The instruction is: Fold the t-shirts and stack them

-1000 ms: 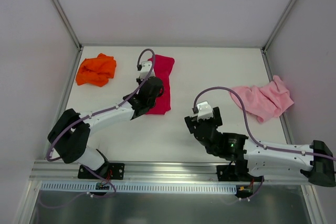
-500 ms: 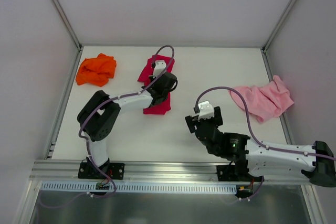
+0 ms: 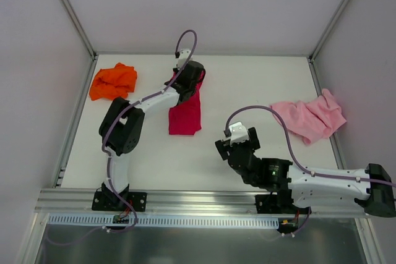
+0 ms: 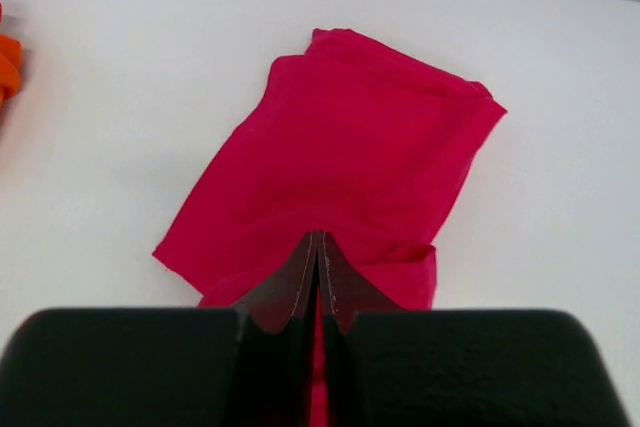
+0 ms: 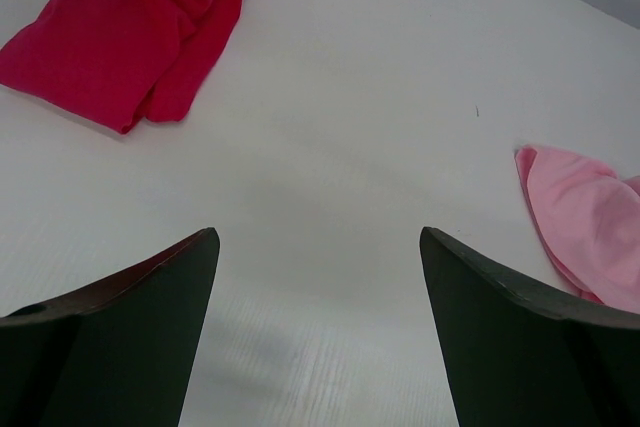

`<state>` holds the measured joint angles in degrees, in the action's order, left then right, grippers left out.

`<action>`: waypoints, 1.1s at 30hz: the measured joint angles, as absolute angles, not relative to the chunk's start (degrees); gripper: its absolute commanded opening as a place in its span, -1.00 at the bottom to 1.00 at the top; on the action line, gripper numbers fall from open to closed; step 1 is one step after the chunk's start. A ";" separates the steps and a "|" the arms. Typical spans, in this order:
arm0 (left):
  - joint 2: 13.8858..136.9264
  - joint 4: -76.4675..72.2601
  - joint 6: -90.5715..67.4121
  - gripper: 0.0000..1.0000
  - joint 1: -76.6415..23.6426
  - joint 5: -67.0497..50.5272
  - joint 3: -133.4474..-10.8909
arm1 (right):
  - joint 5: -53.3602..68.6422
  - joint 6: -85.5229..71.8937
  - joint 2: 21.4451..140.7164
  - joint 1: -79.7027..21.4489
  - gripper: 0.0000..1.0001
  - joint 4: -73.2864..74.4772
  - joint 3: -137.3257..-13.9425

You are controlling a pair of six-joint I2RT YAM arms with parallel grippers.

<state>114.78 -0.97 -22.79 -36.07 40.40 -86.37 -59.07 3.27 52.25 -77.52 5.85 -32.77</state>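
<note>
My left pincer (image 4: 316,239) is fully closed over the crimson t-shirt (image 4: 350,147) by the far edge of the desk (image 3: 260,78); my right pincer (image 5: 318,237) gapes wide, empty

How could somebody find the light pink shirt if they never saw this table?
Start at the white table and look along its right edge. The pale pink t-shirt lies there in a crumpled heap. It is the only light-coloured one: the red t-shirt is near the middle, and the orange t-shirt is in the far left corner.
</note>
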 measured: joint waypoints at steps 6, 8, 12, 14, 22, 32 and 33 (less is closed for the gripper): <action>105.03 -9.30 -20.78 -0.88 -35.38 39.59 -67.72 | -59.07 3.95 54.15 -77.73 0.74 5.80 -33.04; 98.72 -9.89 -21.12 -0.45 -36.18 40.49 -61.04 | -59.16 4.05 55.20 -77.73 0.74 5.82 -33.61; 83.24 -10.33 -25.02 0.14 -37.19 42.57 -50.57 | -59.88 4.08 55.35 -77.73 0.74 5.80 -34.24; 77.28 -10.59 -27.29 0.46 -37.12 43.90 -46.76 | -60.29 4.08 54.43 -77.73 0.74 5.91 -34.28; 72.25 -11.75 -33.56 0.64 -37.23 41.04 -31.86 | -60.64 4.08 51.18 -77.73 0.74 5.67 -34.28; 70.04 -18.98 -35.62 0.62 -38.00 30.46 -21.21 | -60.60 4.08 53.84 -77.73 0.74 5.63 -34.50; 70.06 -20.08 -35.62 0.62 -38.28 30.06 -20.91 | -60.60 4.08 54.15 -77.73 0.74 5.56 -34.52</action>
<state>70.06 -20.08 -35.62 -38.28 30.06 -20.91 -60.60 4.08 54.15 -77.73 5.56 -34.52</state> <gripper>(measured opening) 0.812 0.870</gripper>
